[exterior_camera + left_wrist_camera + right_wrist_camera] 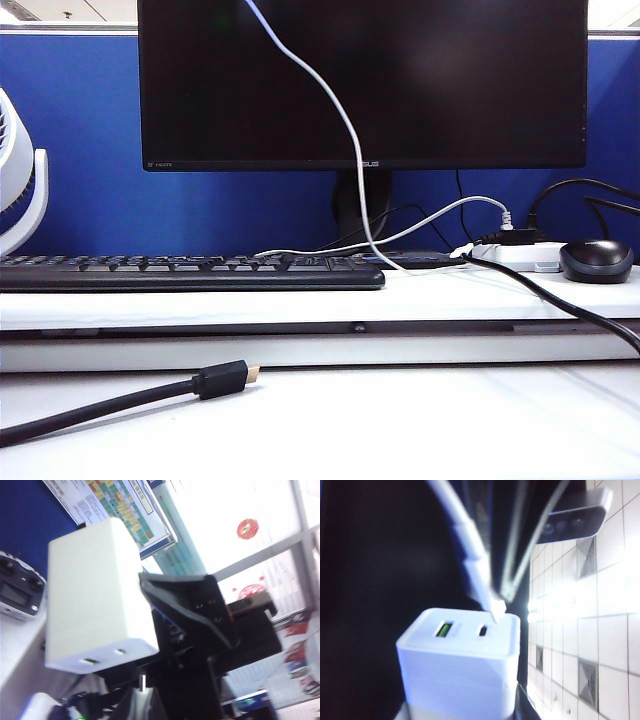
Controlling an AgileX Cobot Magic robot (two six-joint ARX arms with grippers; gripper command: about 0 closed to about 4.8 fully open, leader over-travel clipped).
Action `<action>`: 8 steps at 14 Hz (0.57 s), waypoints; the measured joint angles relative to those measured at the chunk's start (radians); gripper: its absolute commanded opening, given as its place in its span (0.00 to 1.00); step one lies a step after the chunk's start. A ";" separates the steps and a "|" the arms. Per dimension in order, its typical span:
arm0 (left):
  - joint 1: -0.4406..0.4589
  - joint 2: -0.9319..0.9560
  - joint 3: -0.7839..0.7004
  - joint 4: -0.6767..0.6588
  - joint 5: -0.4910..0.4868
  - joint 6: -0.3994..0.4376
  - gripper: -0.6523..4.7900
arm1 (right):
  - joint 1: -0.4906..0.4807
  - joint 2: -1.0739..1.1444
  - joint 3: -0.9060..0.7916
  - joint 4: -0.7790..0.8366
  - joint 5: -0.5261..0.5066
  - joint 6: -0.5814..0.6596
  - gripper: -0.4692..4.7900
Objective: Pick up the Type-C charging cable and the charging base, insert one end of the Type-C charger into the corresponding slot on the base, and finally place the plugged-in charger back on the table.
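White charging base [95, 595] in right claw; left claw holds white cable.

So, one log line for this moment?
left gripper: shut on Type-C cable, plug at port, not inserted | right gripper: holds charging base | both raised

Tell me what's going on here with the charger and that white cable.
Both arms are raised off the table. The right gripper is shut on the charging base, ports facing the other arm. The left gripper holds the white cable; its plug tip touches the base's port face beside the small oval slot, not yet inserted. The cable hangs in front of the monitor.
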 measured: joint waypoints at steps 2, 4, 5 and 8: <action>0.001 0.000 0.000 0.015 0.030 -0.033 0.11 | 0.001 -0.007 0.000 0.001 -0.016 0.000 0.09; 0.000 0.000 0.000 0.019 0.059 -0.072 0.11 | 0.011 -0.027 0.000 0.003 -0.044 0.003 0.09; 0.001 0.000 0.000 0.019 0.062 -0.085 0.11 | 0.013 -0.034 0.000 0.004 -0.057 0.004 0.09; 0.005 0.000 0.000 0.019 0.085 -0.119 0.11 | 0.013 -0.032 0.000 0.003 -0.072 0.004 0.09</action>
